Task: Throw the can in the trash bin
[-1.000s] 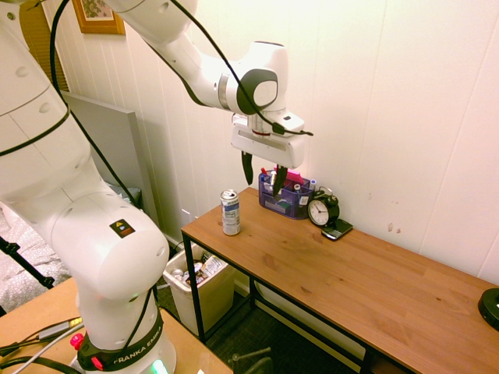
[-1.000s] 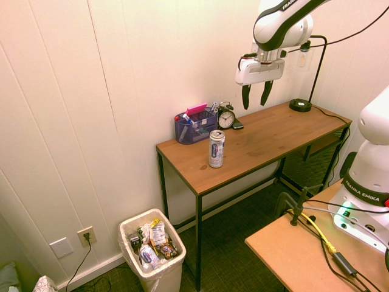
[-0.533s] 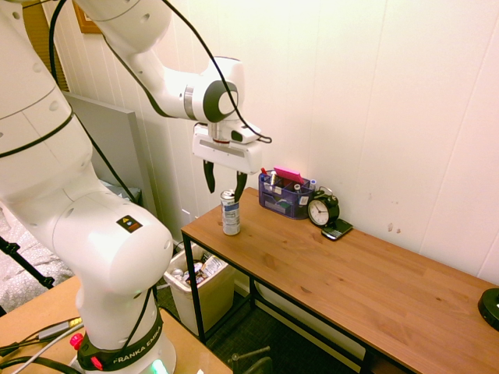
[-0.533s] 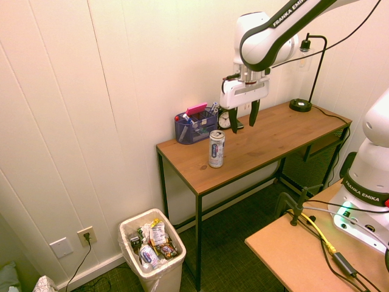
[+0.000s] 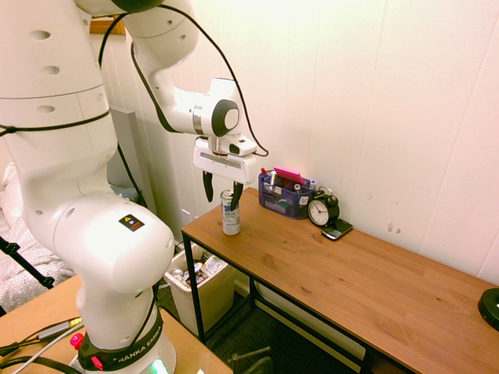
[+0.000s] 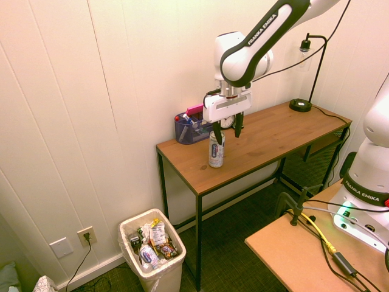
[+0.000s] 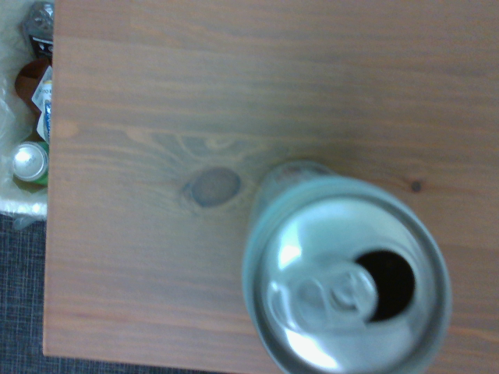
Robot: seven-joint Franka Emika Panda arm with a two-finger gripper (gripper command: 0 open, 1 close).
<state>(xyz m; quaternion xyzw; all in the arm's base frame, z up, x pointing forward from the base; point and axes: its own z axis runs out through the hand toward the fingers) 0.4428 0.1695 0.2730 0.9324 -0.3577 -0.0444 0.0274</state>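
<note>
We hang our gripper (image 5: 219, 191) right over the can (image 5: 230, 213); it stands upright; fingers spread wide, holding nothing, near its top.

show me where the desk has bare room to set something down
The desk is bare from the alarm clock to the lamp base. It is crowded along the wall: desk organizer, clock, phone. The can under the open gripper takes the near corner.
</note>
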